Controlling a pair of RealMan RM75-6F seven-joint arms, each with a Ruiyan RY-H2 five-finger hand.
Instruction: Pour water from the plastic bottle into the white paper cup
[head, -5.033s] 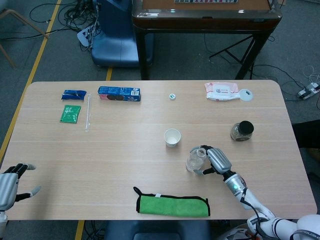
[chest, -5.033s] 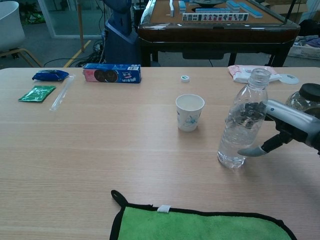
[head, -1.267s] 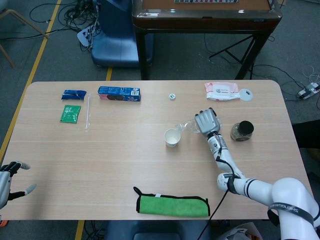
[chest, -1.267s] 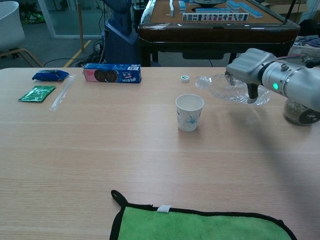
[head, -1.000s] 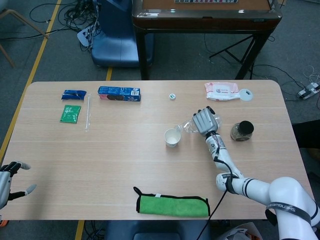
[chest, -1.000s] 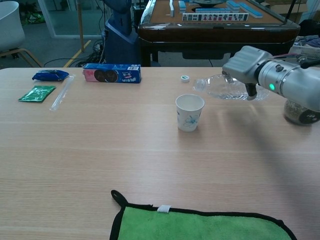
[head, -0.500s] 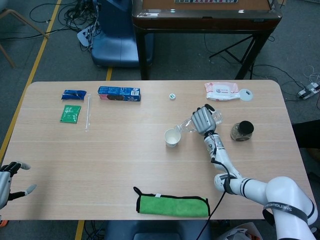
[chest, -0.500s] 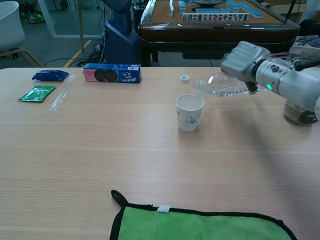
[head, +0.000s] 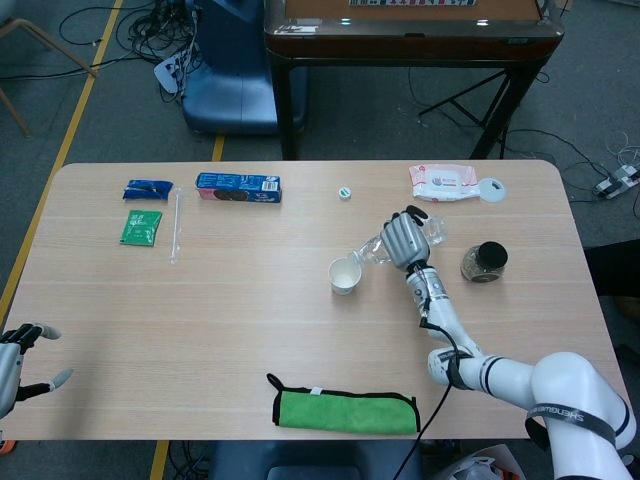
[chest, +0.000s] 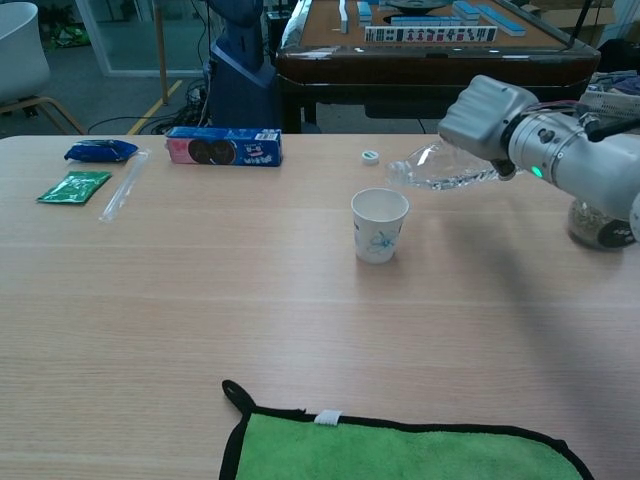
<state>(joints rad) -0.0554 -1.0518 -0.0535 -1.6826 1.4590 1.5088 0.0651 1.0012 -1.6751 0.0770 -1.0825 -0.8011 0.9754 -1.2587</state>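
Above the worktop: right hand (chest: 487, 115) grips the plastic bottle (chest: 440, 168) around its body, holding it in the air, tipped nearly level with the mouth lowest, pointing left toward the cup.
Bottle mouth: near the rim of the white paper cup (chest: 380, 224), up and to its right in the chest view; in the head view the neck of the bottle (head: 372, 250) ends just beside the cup (head: 344, 275). Whether water is running cannot be told.
Cup: upright on the worktop (chest: 200, 300) near its middle, open top, a small blue print on its side.
Right hand, head view: fingers wrapped over the bottle, back of the hand (head: 403, 240) toward the camera.
Left hand: low at the left edge of the head view (head: 15, 362), off the worktop, fingers apart, holding nothing.
Bottle cap: small white cap (chest: 370, 157) on the worktop behind the cup, well apart from it.
Far left: cookie box (chest: 224, 146), blue packet (chest: 100, 150), green sachet (chest: 74, 186), wrapped straw (chest: 124, 184).
Right side: dark-lidded jar (head: 484, 262) standing near the right arm; wipes pack (head: 444, 182) behind it.
Near edge: green cloth (chest: 400, 450) with black trim, lying flat.
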